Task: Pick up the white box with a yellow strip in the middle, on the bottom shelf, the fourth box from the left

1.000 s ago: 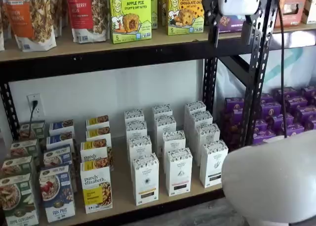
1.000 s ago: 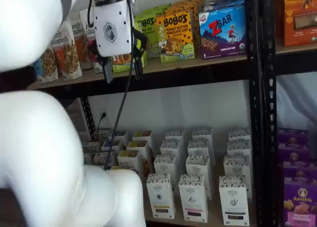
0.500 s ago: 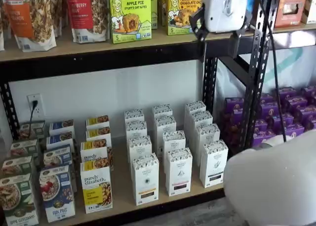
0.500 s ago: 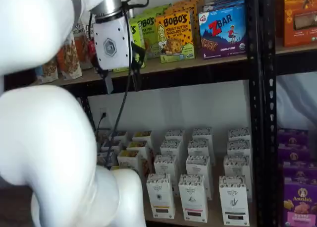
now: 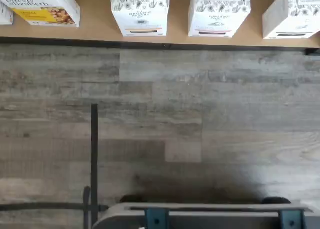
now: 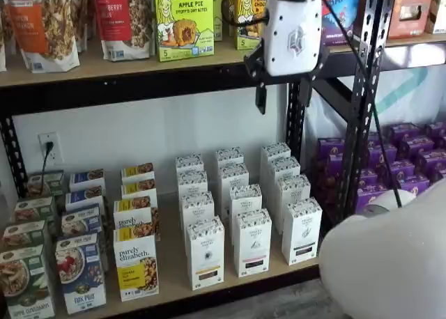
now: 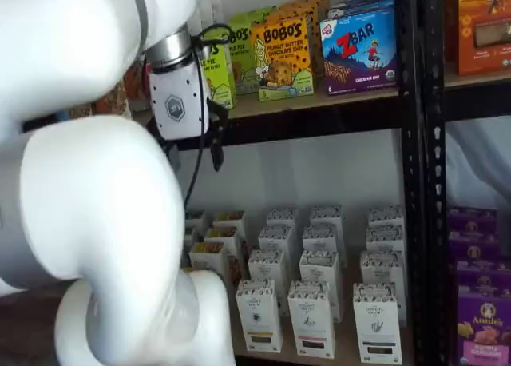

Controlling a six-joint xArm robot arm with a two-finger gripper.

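So the gripper [image 6: 279, 99] has slid across and dropped a bit, jaws spread and empty, the white box [image 6: 205, 253] well below them.

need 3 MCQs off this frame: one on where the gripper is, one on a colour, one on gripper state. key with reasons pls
1. Where is the gripper?
A) level with the upper shelf, well above the bottom shelf
B) down between the white cartons
C) resting on the floor

2. What colour is the strip on the front white box beside the purely elizabeth box?
A) blue
B) yellowish-tan
C) green

3. What is the gripper's state?
A) shut on a white box
B) shut on a Bobo's box
C) open and empty

Key:
1 A: in both shelf views it hangs by the upper shelf's front edge.
2 B: the wrist view shows that strip low on its front.
3 C: a gap shows between the black fingers, with nothing in it.
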